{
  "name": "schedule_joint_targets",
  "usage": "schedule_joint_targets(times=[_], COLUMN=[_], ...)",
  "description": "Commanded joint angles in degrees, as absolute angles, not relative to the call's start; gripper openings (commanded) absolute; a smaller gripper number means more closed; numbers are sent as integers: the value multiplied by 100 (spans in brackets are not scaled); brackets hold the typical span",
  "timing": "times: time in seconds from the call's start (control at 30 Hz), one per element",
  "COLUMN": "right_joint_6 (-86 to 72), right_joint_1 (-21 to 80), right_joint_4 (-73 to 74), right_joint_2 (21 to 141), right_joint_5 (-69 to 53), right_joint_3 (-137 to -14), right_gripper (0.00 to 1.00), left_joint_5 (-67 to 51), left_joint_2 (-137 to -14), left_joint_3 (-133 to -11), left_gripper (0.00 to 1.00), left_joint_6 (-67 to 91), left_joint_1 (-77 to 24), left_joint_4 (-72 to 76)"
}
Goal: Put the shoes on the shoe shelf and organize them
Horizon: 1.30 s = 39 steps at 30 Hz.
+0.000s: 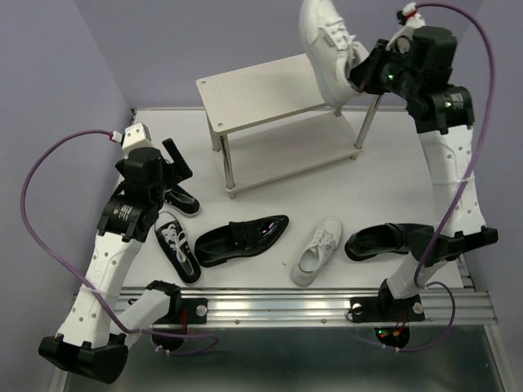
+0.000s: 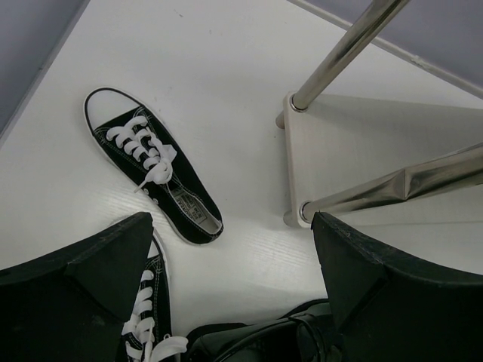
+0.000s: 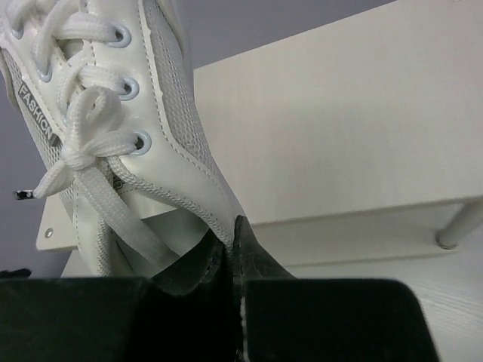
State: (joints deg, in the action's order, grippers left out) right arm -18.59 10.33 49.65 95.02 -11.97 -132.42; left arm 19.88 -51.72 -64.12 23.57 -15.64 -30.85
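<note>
My right gripper (image 1: 356, 77) is shut on the collar of a white lace-up sneaker (image 1: 325, 45) and holds it tilted above the right end of the shoe shelf (image 1: 261, 94). The wrist view shows the sneaker (image 3: 113, 128) pinched between the pads, with the shelf's top board (image 3: 339, 128) below. My left gripper (image 1: 178, 163) is open and empty above the table, near the shelf's left legs. Below it lie a small black canvas sneaker (image 2: 151, 173) and its mate (image 2: 147, 317). On the table are two black loafers (image 1: 241, 239) (image 1: 384, 241) and the second white sneaker (image 1: 319, 249).
The shelf's lower board (image 2: 362, 158) and silver legs (image 2: 343, 53) stand right of my left gripper. A grey wall runs behind the shelf. A metal rail (image 1: 278, 309) lines the table's near edge by the arm bases.
</note>
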Motion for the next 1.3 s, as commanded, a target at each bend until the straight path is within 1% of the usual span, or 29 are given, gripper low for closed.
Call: schedule_joint_targets(times=[0.0,0.1,0.17,0.2,0.23,0.43,0.77,1.03,1.13,1.27], right_joint_6=[-1828,-1977,-2039,-2022,-1995,-1854,-1749,-1134,-906,-756], right_joint_1=[1940,2188,2416,2504,2696,3023,3129,3129,3129,3023], right_joint_4=[4069,3859,3684,3543,3490,3481,3568,3867,3929,4008], right_joint_2=[10017,10283,10336,10336,10371,10521,10459,10415,10406,10371], right_joint_5=[-1065,-643,-248,198,394,1378,2144,3057,3216,3051], right_joint_3=[-14077,-14221,-14028,-13949,-13861,-13843,-13904,-14194,-14203,-14221], right_gripper=[1,1,1,1,1,1,1,1,1,1], left_joint_5=[2180,2188,2180,2188,2188,2223,2162,2127,2083,2065], left_joint_2=[-4983,-4931,-4904,-4887,-4895,-4948,-4922,-4869,-4834,-4790], left_joint_3=[-6328,-6232,-6162,-6144,-6135,-6205,-6161,-6135,-6091,-6038], left_gripper=[99,99,99,99,99,99,99,99,99,99], left_joint_6=[2513,2619,2663,2672,2689,2689,2777,2812,2839,2839], left_joint_1=[-1538,-1538,-1538,-1538,-1538,-1538,-1538,-1538,-1538,-1538], left_joint_4=[-3093,-3120,-3111,-3120,-3129,-3190,-3217,-3252,-3243,-3269])
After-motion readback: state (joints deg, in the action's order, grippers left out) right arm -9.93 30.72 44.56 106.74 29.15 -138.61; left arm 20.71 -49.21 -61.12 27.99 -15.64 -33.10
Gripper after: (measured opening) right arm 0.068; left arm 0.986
